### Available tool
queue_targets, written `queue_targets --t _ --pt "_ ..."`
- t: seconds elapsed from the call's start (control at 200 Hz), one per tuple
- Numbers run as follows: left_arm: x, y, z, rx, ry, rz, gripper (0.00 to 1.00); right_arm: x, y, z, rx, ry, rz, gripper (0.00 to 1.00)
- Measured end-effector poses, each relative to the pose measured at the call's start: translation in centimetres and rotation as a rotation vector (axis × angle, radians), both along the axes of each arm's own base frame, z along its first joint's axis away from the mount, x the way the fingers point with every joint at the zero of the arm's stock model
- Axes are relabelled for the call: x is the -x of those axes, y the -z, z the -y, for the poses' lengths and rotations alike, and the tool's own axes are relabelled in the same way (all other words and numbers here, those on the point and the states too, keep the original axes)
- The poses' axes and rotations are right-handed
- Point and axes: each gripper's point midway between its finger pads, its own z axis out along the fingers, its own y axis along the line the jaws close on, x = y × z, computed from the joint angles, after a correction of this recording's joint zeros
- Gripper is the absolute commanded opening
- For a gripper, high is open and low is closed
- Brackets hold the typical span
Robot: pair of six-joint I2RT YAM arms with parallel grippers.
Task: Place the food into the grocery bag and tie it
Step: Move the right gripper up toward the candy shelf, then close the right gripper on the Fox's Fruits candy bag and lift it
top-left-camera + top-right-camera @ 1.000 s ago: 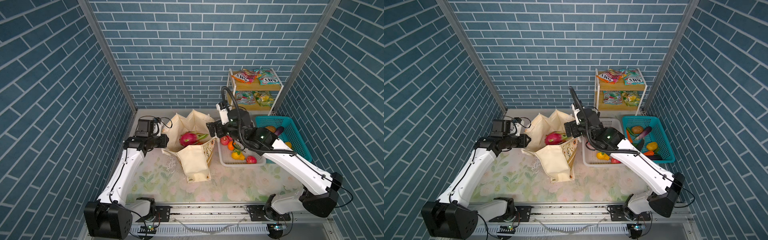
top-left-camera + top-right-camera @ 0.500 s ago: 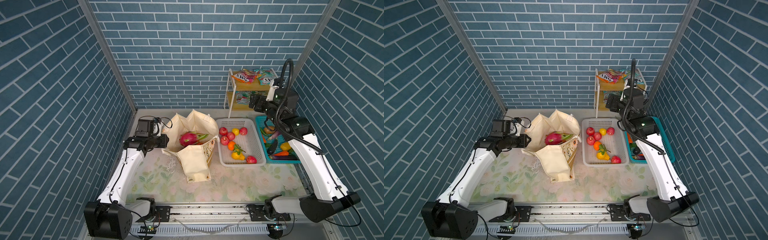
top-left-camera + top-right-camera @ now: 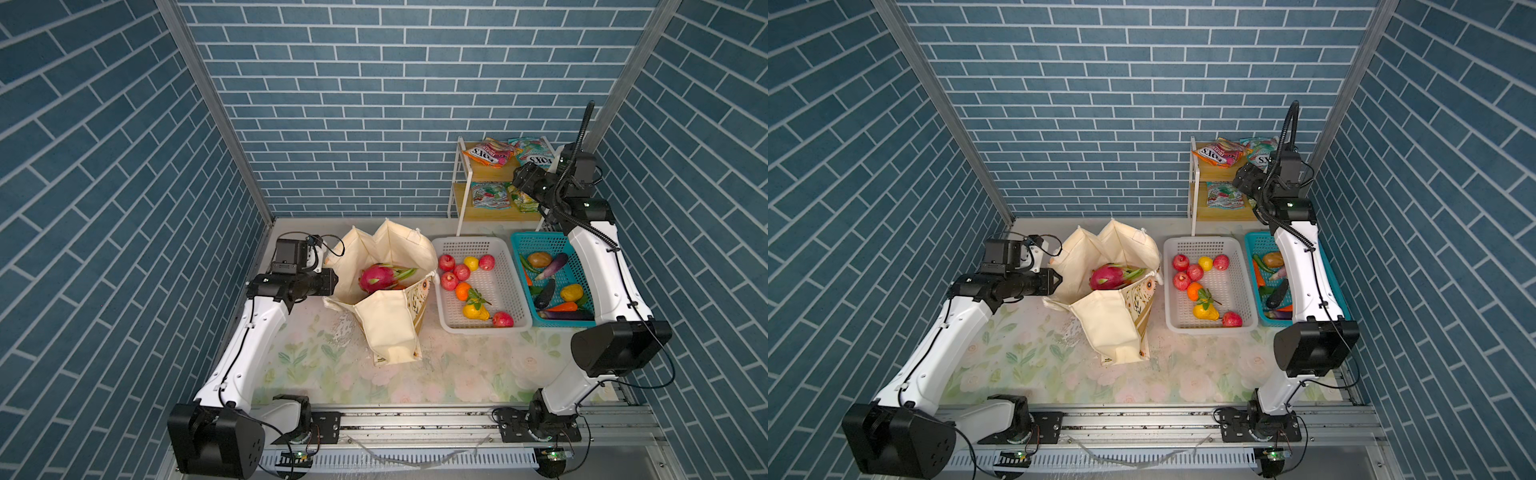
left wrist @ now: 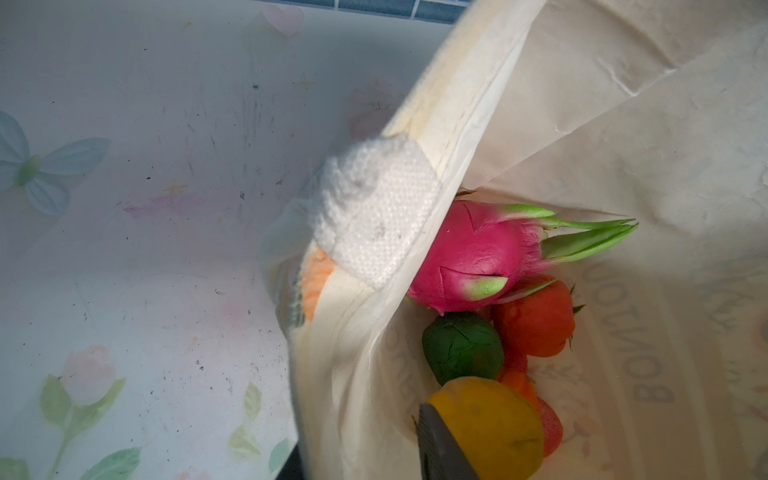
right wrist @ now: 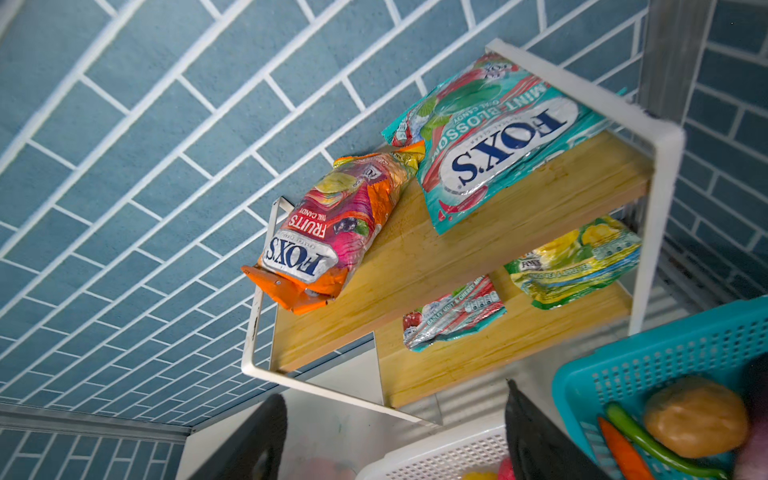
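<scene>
The cream grocery bag (image 3: pixel 390 332) stands open at the table's middle, holding a pink dragon fruit (image 3: pixel 376 279) (image 4: pixel 469 253) above a red, a green and a yellow piece (image 4: pixel 490 419). My left gripper (image 3: pixel 332 282) (image 4: pixel 365 461) is shut on the bag's left rim, one finger inside and one outside the cloth. My right gripper (image 3: pixel 521 178) (image 5: pixel 395 399) hangs open and empty in front of the shelf at the back right. An orange FOX'S packet (image 5: pixel 328 237) and a teal one (image 5: pixel 494 141) lie on the top board.
A white basket (image 3: pixel 498 253) with red apples, an orange and yellow fruit stands right of the bag. A teal basket (image 3: pixel 536 241) of vegetables sits under my right forearm. The shelf rack (image 5: pixel 449 266) has two more packets on its lower board.
My right arm has swung from above the bag's mouth to the shelf at the back right, its jaws a little narrower. The left arm and bag have not moved.
</scene>
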Motion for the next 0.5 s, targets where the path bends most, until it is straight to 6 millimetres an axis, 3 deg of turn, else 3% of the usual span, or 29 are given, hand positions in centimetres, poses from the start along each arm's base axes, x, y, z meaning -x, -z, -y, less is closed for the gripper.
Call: queue_targets --t 0.245,0.5 --pt "0.0 0.0 0.0 -0.001 0.000 0.000 0.38 -3.8 0.3 -1.0 -0.135 -0.045 0.007 0.77" --pt "0.0 0.0 0.0 -0.002 0.000 0.000 0.37 -6.2 0.2 -2.0 -0.222 -0.078 0.017 0.73"
